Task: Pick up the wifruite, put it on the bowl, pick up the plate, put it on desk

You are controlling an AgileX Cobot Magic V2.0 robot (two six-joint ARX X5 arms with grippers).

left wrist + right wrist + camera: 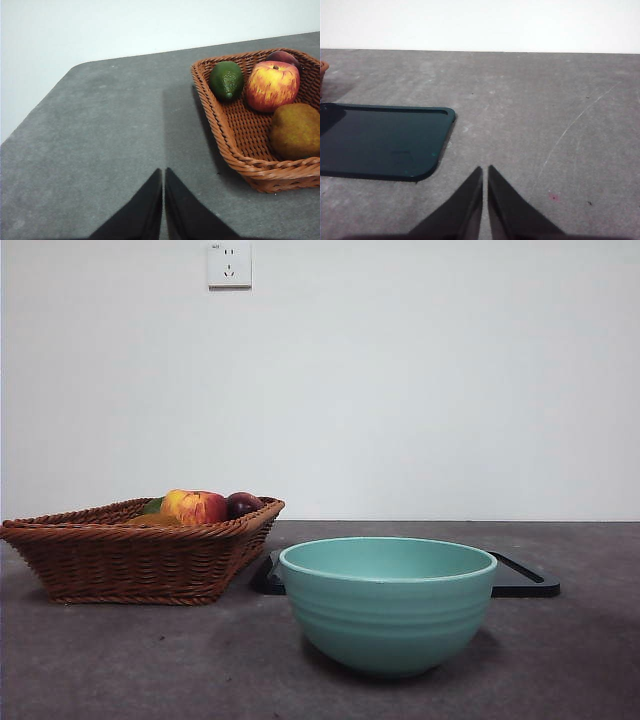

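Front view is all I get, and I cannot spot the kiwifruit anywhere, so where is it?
Observer: The kiwifruit lies in the wicker basket, low behind its near wall.
Operator: What lies beside it?
Observer: A red-yellow apple, with a green avocado on the apple's other side.
Operator: Which arm is nearer?
Observer: The left gripper; it is above bare desk short of the basket.
Operator: And the right one?
Observer: The right gripper is beside the dark tray.

Desk (120, 660): flat, matte, mottled dark grey-brown. Directly on it: brown wicker basket (130, 555) at left; teal-green bowl (388, 602) in front; dark flat rectangular plate (380, 142) behind the bowl, beside the basket
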